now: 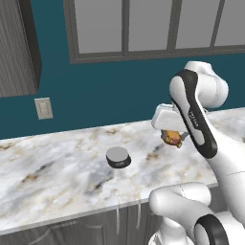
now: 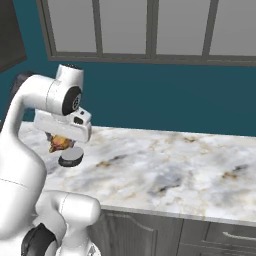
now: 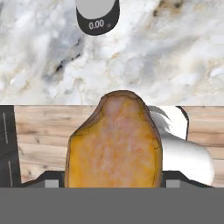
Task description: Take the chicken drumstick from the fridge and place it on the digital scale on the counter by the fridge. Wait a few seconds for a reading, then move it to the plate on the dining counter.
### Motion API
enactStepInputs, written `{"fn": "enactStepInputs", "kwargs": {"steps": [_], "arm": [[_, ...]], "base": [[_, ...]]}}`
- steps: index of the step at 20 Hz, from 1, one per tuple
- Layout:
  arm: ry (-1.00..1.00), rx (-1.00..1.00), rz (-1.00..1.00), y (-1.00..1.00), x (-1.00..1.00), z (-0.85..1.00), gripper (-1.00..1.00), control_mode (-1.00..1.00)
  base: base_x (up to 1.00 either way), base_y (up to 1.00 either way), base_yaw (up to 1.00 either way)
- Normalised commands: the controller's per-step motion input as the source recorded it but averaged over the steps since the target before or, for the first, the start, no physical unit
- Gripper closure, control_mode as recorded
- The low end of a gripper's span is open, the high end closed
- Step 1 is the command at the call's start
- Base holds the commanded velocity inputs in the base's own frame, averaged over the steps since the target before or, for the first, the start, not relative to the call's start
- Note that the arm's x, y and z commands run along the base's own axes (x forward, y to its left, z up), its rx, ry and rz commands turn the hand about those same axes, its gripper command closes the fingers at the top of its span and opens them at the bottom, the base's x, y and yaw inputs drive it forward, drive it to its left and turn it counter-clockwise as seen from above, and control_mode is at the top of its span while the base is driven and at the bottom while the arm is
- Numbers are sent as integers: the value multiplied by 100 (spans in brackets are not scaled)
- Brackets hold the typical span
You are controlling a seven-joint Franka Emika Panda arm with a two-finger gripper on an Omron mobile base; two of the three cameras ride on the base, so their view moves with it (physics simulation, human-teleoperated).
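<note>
The end effector is closed on the drumstick, which hangs from it above the marbled worktop. In the hand view the drumstick bulks large between the two dark finger tips, so the grip looks firm, though the contact faces themselves are hidden by the meat.

The scale sits on the worktop, apart from the carried drumstick and toward the left in the left base view. From the right base view the end effector appears nearly over the scale, but the other two views show it short of that. In the hand view the scale lies at the top edge, its display reading 0.00, so nothing rests on it.

The step in hand is the carry to the scale. The next move calls for travel until the drumstick is centred over the disc, then a descent and release, so it settles on the platform rather than its edge.
</note>
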Motion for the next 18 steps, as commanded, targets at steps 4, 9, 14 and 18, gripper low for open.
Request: {"fn": "enactStepInputs", "kwargs": {"steps": [4, 9, 14, 18], "arm": [[-15, -10, 1, 0, -91, 22, 100, -100], [-35, -10, 0, 0, -12, 0, 100, -100], [-25, -3, 0, 0, 5, 8, 100, -100], [0, 0, 0, 0, 0, -2, 100, -100]], "base": [[0, 0, 0], [0, 0, 0], [0, 0, 0], [0, 0, 0]]}}
